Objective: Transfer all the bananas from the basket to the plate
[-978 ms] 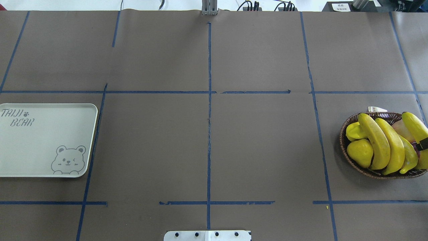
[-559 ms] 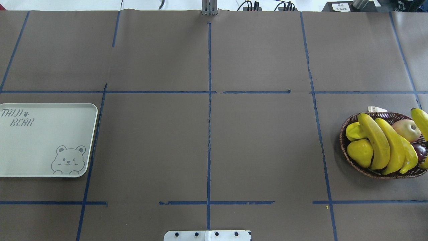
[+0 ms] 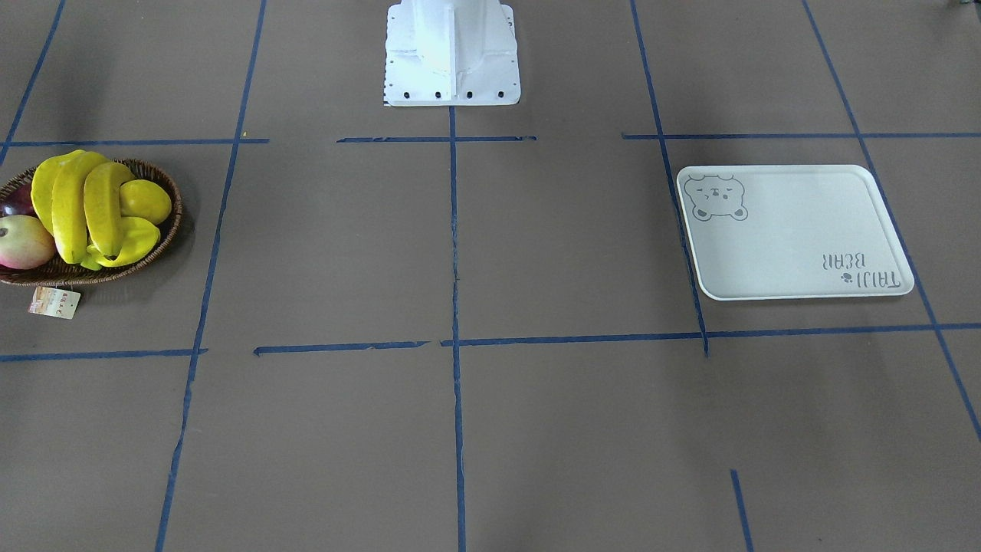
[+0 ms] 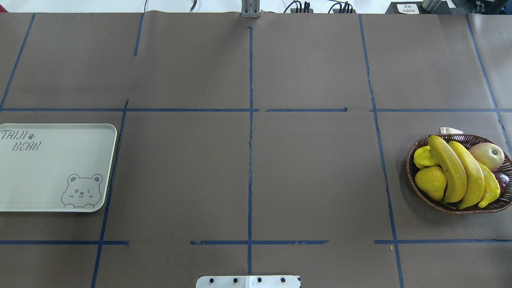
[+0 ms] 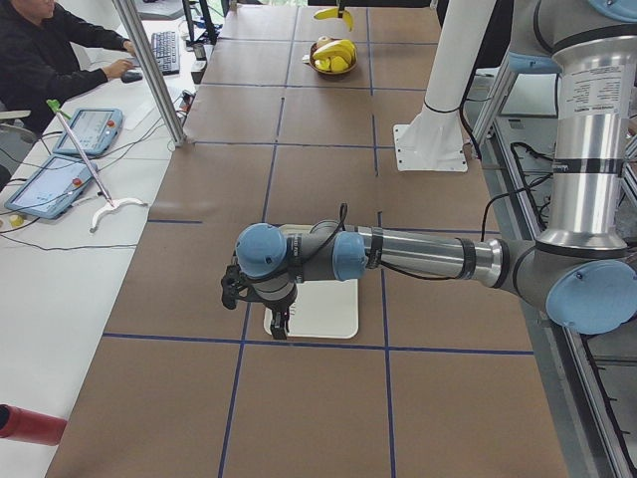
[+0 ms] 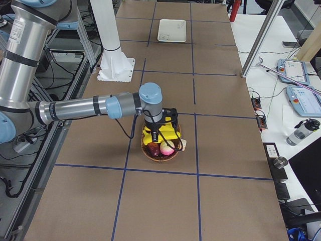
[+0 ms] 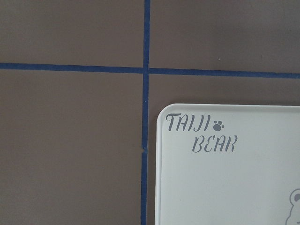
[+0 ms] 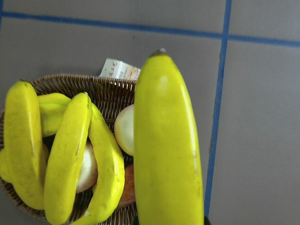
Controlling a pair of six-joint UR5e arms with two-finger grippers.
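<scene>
The right gripper (image 6: 159, 134) is clamped on one long, smooth, curved yellow banana (image 8: 166, 145) with a dark-green tip, which hangs above the round brown woven wicker basket (image 4: 466, 141). Three more yellow bananas (image 4: 453, 168) lie in the basket. The flat white rectangular bear-print plate (image 4: 52, 176) lies well apart. The left gripper (image 5: 279, 321) hovers over it; whether its fingers are apart or together cannot be told.

Three bananas (image 4: 451, 170) in wicker basket (image 4: 469, 139), white plate (image 4: 52, 176) well apart

My surface (image 4: 320, 180) is brown paper crossed by blue tape lines (image 4: 250, 160). Beside it, a white desk (image 5: 50, 289) carries tablets (image 5: 88, 129) and a keyboard (image 5: 164, 50).
</scene>
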